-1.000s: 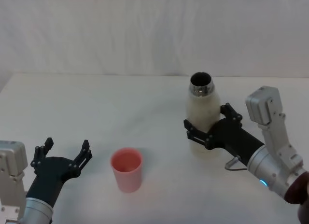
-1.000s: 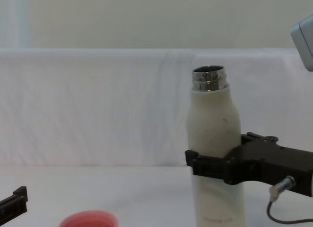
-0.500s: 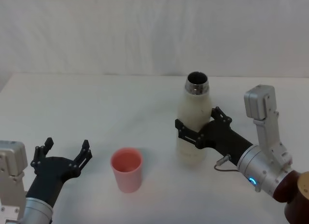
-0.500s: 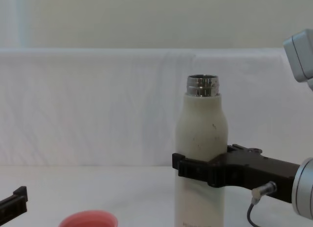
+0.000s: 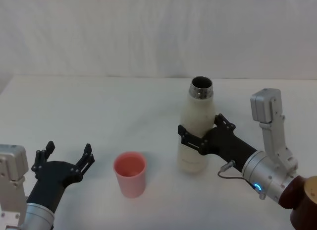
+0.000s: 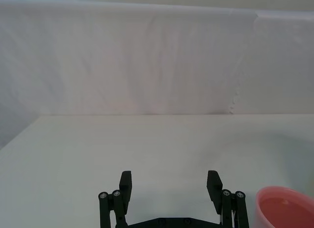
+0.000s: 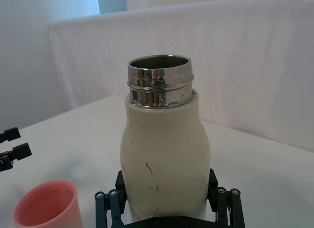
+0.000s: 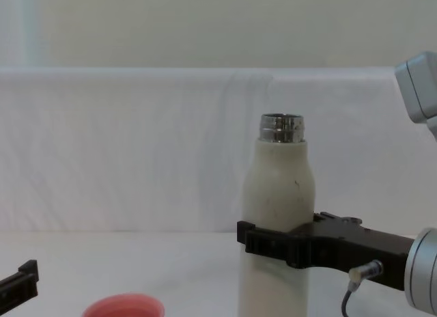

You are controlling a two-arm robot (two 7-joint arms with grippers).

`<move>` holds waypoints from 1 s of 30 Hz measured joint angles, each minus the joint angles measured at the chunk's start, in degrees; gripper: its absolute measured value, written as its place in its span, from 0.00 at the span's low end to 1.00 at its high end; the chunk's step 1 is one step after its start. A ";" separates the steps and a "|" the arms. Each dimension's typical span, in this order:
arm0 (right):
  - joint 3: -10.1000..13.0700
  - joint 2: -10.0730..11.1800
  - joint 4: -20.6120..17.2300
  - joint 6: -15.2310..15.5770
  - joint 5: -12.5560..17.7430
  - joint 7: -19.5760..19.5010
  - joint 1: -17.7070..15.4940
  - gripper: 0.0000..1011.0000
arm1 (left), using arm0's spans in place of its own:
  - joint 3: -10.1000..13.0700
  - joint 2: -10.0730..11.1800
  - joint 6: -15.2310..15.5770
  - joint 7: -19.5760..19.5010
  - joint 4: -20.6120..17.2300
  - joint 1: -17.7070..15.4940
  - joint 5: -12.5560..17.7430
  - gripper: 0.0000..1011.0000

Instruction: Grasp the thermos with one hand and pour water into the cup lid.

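The cream-white thermos (image 5: 197, 131) with its open steel neck (image 5: 201, 87) stands upright right of centre, and my right gripper (image 5: 199, 136) is shut around its lower body. From the chest view the thermos (image 8: 276, 214) rises in the black gripper (image 8: 273, 242); the right wrist view shows the thermos (image 7: 164, 159) close between the fingers (image 7: 109, 203). The salmon-pink cup lid (image 5: 130, 173) sits mouth up to the thermos's left; its rim (image 8: 123, 307) also peeks up in the chest view, the cup lid (image 7: 46, 211) in the right wrist view. My left gripper (image 5: 64, 161) rests open near the front left, short of the cup lid (image 6: 287, 207).
A white cloth covers the table (image 5: 124, 106) and a white backdrop (image 5: 158, 31) hangs behind it. A brown rounded object (image 5: 304, 205) shows at the lower right corner.
My right gripper has carried the thermos leftward toward the cup lid and a little lower, keeping it upright. The left arm and the cup lid have not moved.
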 joint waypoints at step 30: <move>-3.37 4.05 -0.33 1.68 4.05 -2.17 0.89 0.95 | 0.00 0.00 0.00 0.00 0.00 0.00 0.00 0.99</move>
